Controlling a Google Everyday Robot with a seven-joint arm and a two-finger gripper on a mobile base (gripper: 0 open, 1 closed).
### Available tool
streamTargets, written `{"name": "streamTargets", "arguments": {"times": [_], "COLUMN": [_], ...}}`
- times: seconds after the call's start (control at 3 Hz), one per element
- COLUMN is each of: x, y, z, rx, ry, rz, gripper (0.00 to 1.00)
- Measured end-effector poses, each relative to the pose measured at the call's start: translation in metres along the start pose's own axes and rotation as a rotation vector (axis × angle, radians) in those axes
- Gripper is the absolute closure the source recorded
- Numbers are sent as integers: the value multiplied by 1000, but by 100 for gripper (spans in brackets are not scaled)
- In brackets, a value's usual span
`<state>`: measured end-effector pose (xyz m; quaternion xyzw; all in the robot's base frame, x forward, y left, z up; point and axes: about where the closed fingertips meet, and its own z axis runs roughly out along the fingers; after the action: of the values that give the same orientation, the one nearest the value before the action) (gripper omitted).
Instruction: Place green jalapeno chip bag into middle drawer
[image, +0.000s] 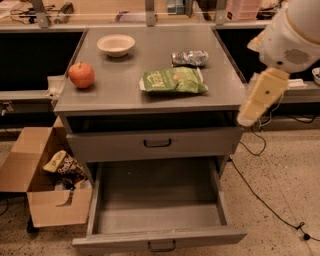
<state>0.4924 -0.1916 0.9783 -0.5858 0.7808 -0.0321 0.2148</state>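
My gripper (259, 100) hangs beside the worktop's (125, 97) right edge, touching nothing; it's open. Green jalapeno chip bag (173, 80) lies flat on the worktop, centre-right, just in front of the silver can (189, 58). Middle drawer (155, 220) is pulled out below. Apple (81, 75) and bowl (116, 44) sit left.

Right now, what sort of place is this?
Likely a robotics lab: grey drawer cabinet, loose cables on speckled floor, cardboard box of snack bags. The gripper hangs right of the cabinet.
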Motion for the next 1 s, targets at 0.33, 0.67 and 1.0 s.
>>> {"name": "streamTargets", "arguments": {"times": [0.33, 0.67, 1.0], "x": [-38, -80, -80], "y": [-39, -68, -68], "z": [34, 72, 72], "rx": [29, 15, 14], "ry": [-111, -236, -236], "rz": [21, 56, 56], "gripper": [0, 0, 0]}}
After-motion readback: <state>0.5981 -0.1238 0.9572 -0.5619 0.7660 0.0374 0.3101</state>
